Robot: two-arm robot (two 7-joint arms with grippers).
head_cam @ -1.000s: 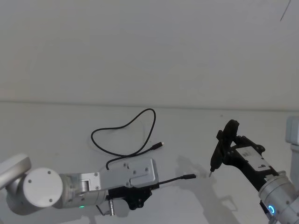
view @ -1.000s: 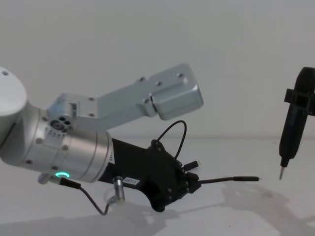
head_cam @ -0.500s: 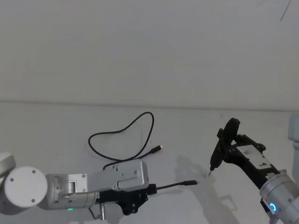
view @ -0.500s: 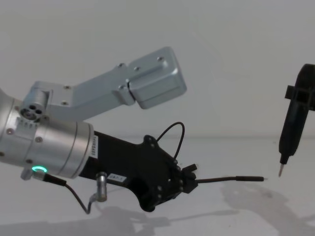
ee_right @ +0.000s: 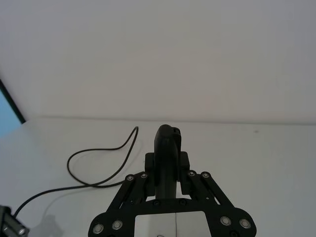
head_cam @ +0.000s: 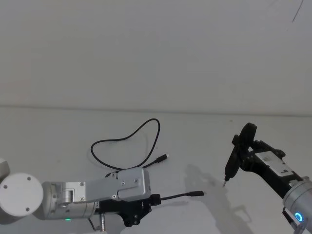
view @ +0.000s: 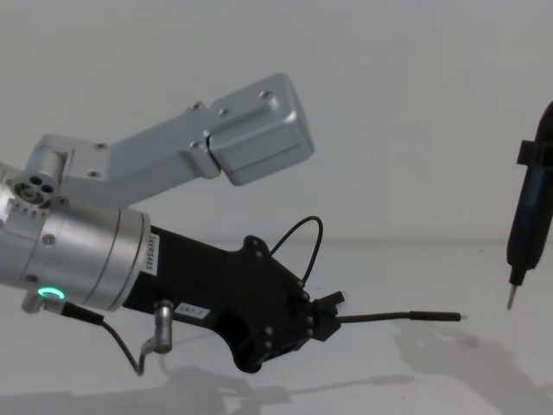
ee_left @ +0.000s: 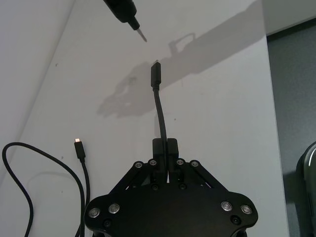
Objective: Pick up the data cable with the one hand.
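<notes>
The data cable [head_cam: 127, 136] is thin and black, and its loop lies on the white table. Its small plug [head_cam: 163, 157] rests near the middle. My left gripper [head_cam: 155, 199], the black one on the silver cylinder with a green light, is shut on the cable near its rod-like plug [head_cam: 195, 194]. That end sticks out past the fingers [ee_left: 171, 147] and hangs just above the table [view: 432, 316]. My right gripper [head_cam: 243, 157] is at the right, shut on a black pointed tool [ee_right: 167, 143] that stands upright, tip [head_cam: 225, 184] down.
A white wall rises behind the white table [head_cam: 204, 131]. A grey object [ee_left: 308, 173] sits at the edge of the left wrist view. The tool's tip [ee_left: 141, 34] hangs a short way beyond the cable's rod end.
My left arm has pulled back toward the table's near edge with the cable end in it, dragging the loop slightly. The right gripper and its tool have shifted right and a little nearer.
</notes>
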